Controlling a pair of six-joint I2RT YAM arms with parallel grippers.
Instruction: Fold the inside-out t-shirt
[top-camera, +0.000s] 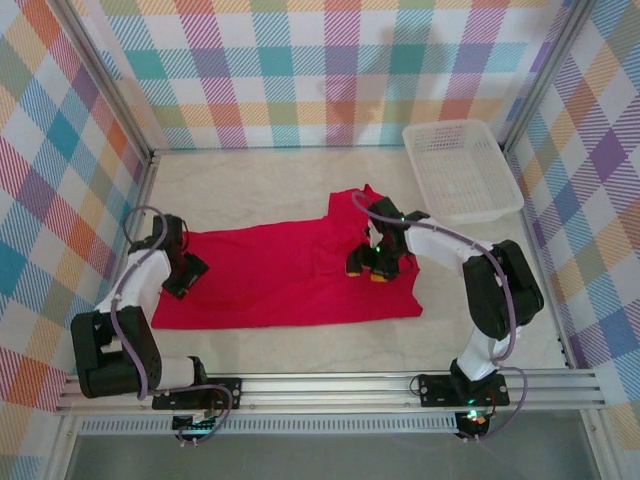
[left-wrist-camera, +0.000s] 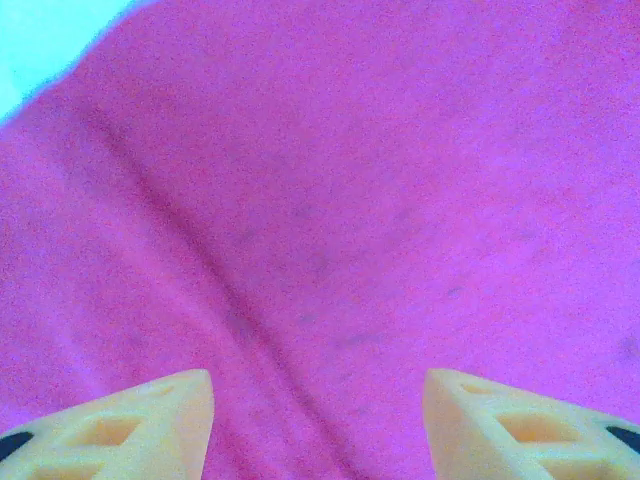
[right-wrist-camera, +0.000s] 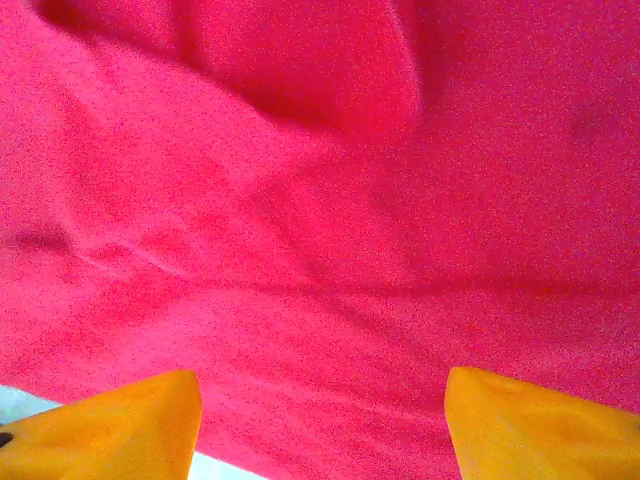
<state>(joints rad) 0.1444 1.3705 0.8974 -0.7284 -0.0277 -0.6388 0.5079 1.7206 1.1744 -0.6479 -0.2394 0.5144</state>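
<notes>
While the red t-shirt (top-camera: 290, 275) lies folded in half lengthwise mid-tabletop (top-camera: 250, 180), the left fingers (left-wrist-camera: 130, 430) at its 9 o'clock edge and the right fingers (right-wrist-camera: 110, 425) toward 3 o'clock sit released, empty. This looks like lining up a grasp; next, each must pinch cloth for another fold.

T-shirt (top-camera: 290, 275): plain crimson, magenta-tinted in the left wrist view.
Bench (top-camera: 250, 185): pale cream, faintly speckled.
Basket (top-camera: 503, 165): white lattice.
Walls (top-camera: 330, 70): pastel plaid of teal, orange, purple, yellow.
Left tool (left-wrist-camera: 318, 400), right tool (right-wrist-camera: 320, 400): orange-yellow fingers (left-wrist-camera: 120, 430).
Arms (top-camera: 140, 285): white and black.
</notes>
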